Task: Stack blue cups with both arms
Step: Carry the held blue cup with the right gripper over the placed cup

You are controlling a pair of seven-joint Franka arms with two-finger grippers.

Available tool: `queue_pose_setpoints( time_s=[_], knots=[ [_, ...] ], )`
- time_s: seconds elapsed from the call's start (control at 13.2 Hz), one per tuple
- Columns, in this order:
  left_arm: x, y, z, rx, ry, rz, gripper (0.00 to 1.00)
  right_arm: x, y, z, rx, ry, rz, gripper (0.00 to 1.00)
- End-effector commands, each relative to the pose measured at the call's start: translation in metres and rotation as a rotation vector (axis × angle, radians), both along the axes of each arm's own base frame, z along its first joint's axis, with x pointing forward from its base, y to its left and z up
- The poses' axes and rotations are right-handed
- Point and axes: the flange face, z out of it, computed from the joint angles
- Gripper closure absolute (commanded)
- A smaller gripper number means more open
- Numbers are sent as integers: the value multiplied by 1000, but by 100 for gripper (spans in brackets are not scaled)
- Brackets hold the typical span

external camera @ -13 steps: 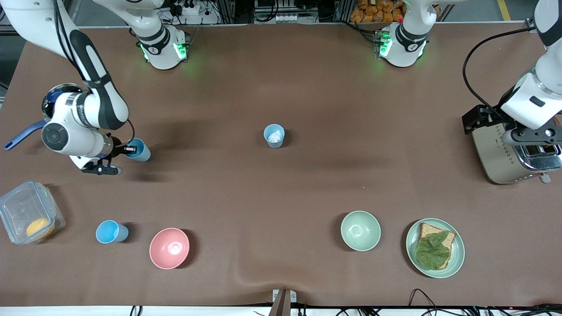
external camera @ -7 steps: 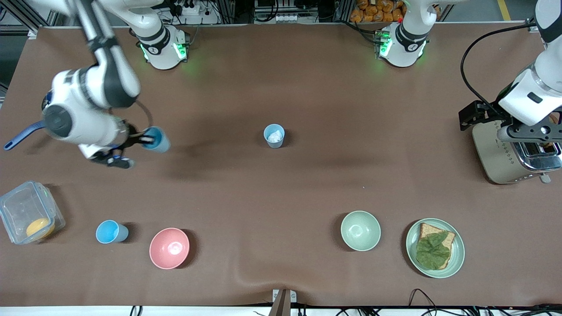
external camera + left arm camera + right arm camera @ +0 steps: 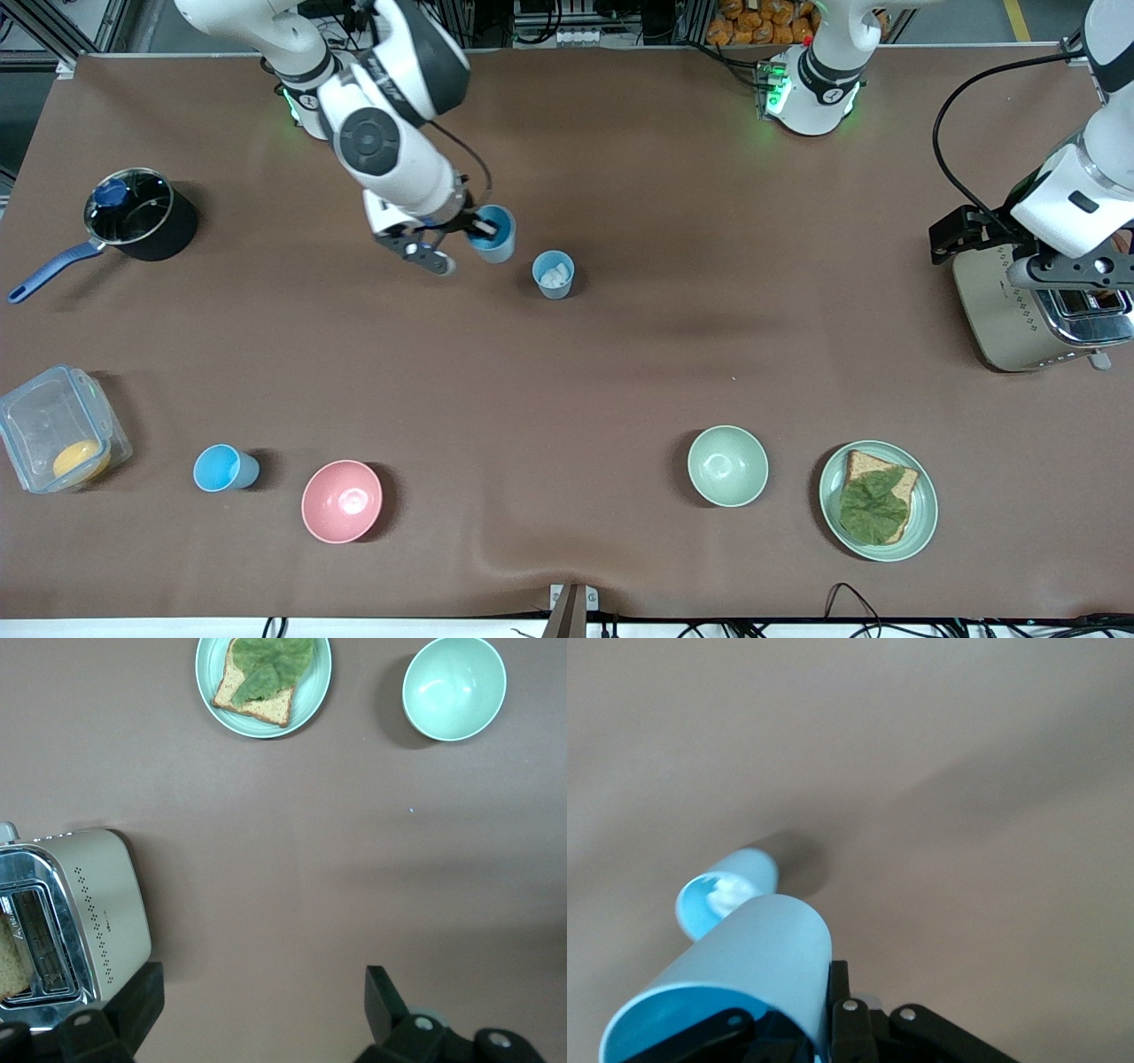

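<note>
No stack is made yet. One blue cup (image 3: 493,234) is clamped by its rim in the right gripper (image 3: 474,229), just beside the centre cup (image 3: 554,274), which apparently holds something white. A third cup (image 3: 223,468) sits beside the pink bowl (image 3: 342,501), untouched. The left gripper (image 3: 257,1014) waits spread and empty over the toaster (image 3: 1032,315).

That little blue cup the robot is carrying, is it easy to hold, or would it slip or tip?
The blue cup looks like thin plastic, so probably light. The right gripper pinches only its rim, one finger inside, and that seems enough. Its tapered, smooth wall may be slippery, and its narrow base could tip easily once it is set down.
</note>
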Motion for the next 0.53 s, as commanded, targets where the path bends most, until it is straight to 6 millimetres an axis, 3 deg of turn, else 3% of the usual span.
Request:
queue_pose_setpoints(
  time_s=[0.0,0.15,0.45],
  knots=[
    [-3,2,1,-22,10,-20,0,-1,45,-32,12,-9,-87,100],
    [-3,2,-1,-22,13,-20,0,1,66,-39,11,-13,-102,100],
    [-2,4,-5,-23,21,-16,0,9,73,-46,0,-13,-112,100]
  ],
)
